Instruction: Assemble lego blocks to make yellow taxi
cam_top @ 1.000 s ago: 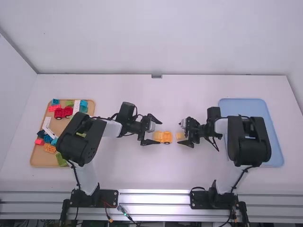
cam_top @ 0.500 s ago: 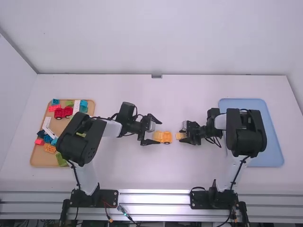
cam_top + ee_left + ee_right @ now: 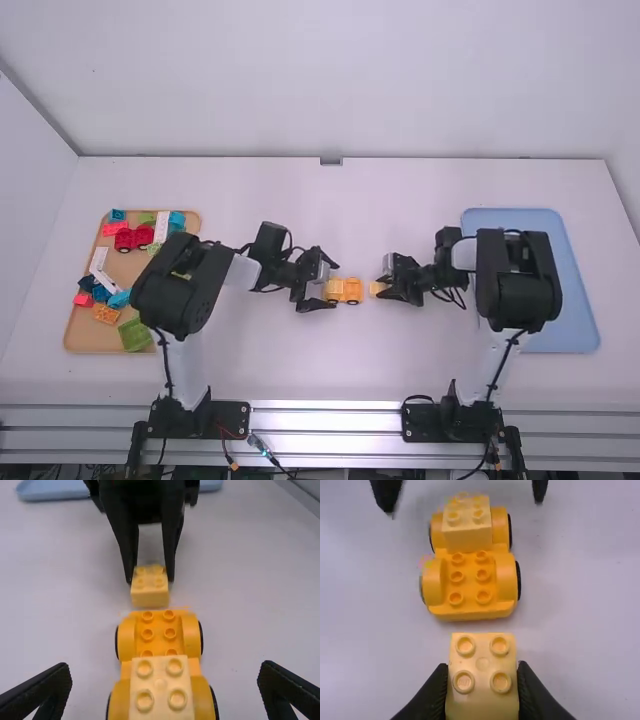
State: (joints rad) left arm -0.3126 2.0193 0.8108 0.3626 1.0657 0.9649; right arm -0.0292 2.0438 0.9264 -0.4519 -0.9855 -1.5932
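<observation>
While the right hand (image 3: 382,289) is clamped on a pale yellow block (image 3: 482,700), the left hand (image 3: 334,285) has its fingers well apart, one to either side of the wheeled base (image 3: 470,611). Base: orange-yellow, on the white bench (image 3: 330,370), between the hands. Upper block (image 3: 468,537) sits on its end nearer the left hand; bare studs at the other end, pale yellow block just beside. Tan tray (image 3: 75,335), loose bricks, by the left arm.
</observation>
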